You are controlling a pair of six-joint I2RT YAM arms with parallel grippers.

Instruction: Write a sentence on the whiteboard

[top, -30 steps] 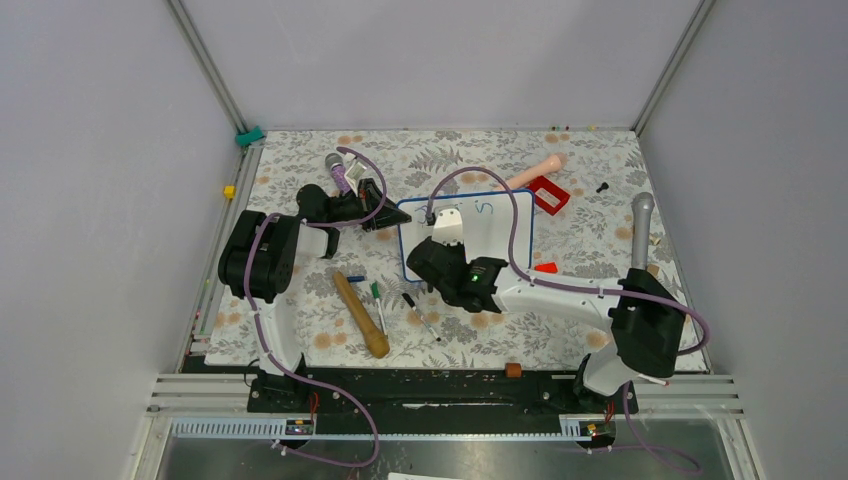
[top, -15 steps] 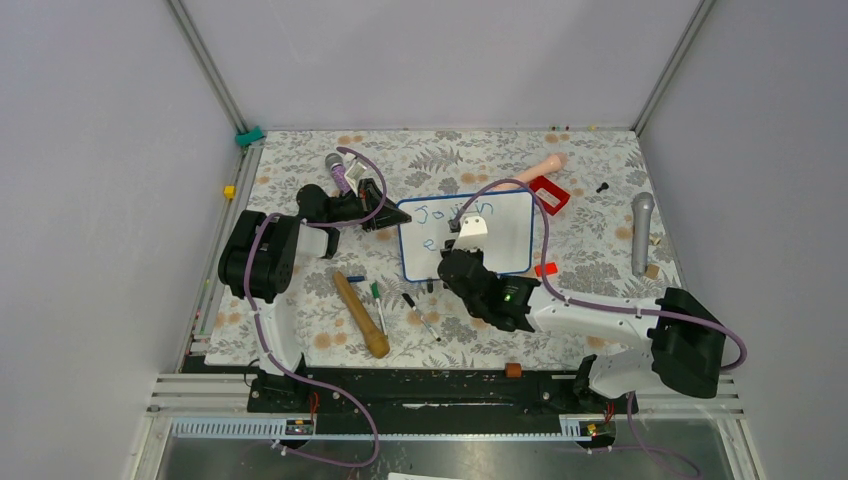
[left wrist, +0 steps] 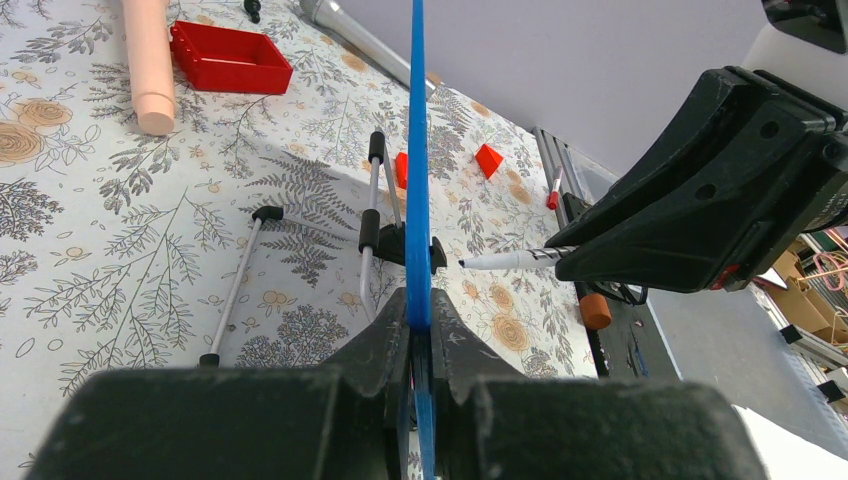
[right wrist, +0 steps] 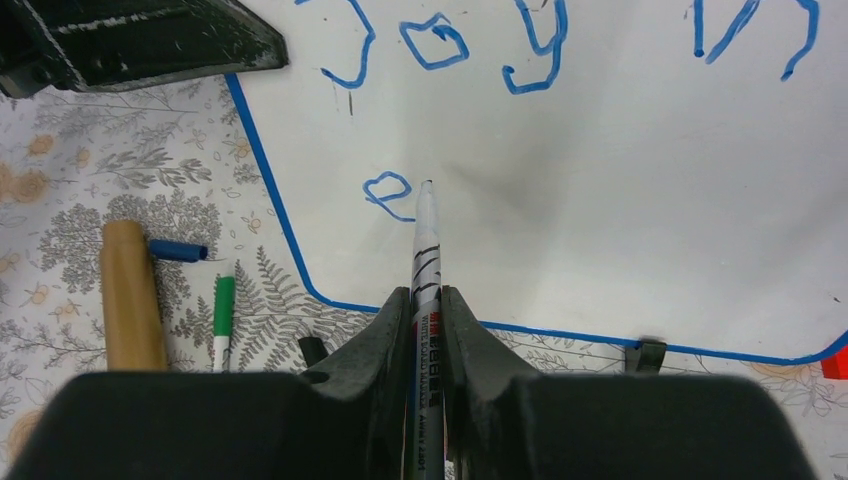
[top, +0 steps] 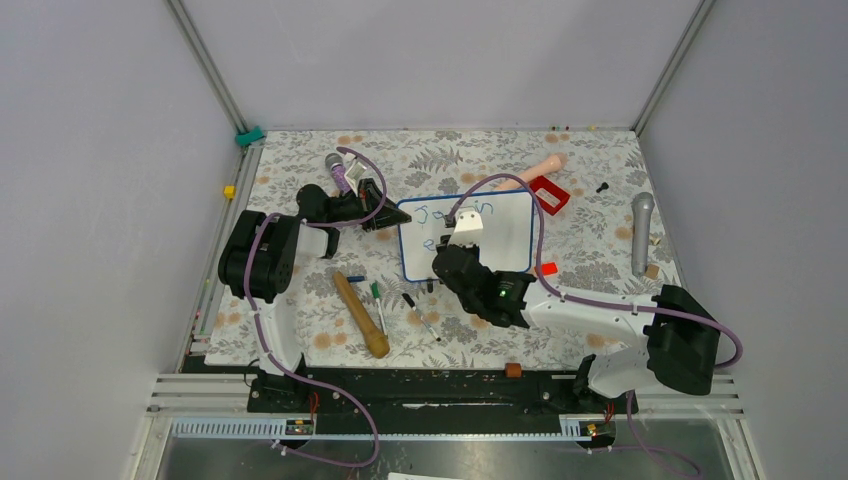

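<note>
The whiteboard (top: 505, 235) stands tilted on its black feet mid-table; it fills the right wrist view (right wrist: 620, 200). Blue letters of the sentence (right wrist: 500, 50) read "Joy in" on the top line, with an "e" (right wrist: 386, 192) below at the left. My left gripper (left wrist: 418, 330) is shut on the board's blue left edge (left wrist: 417, 150). My right gripper (right wrist: 428, 300) is shut on a white marker (right wrist: 424, 250); its tip sits on the board just right of the "e". In the top view the right gripper (top: 458, 262) is in front of the board's lower left.
A wooden handle (top: 361, 314), a green pen (top: 377, 296) and a black pen (top: 420, 314) lie in front of the board. A red box (top: 548, 193), a beige cylinder (top: 535, 171), a small red block (top: 546, 268) and a grey microphone (top: 640, 232) lie to the right.
The right arm has moved up a little. The marker has stayed near the second line. The left gripper has not moved.
</note>
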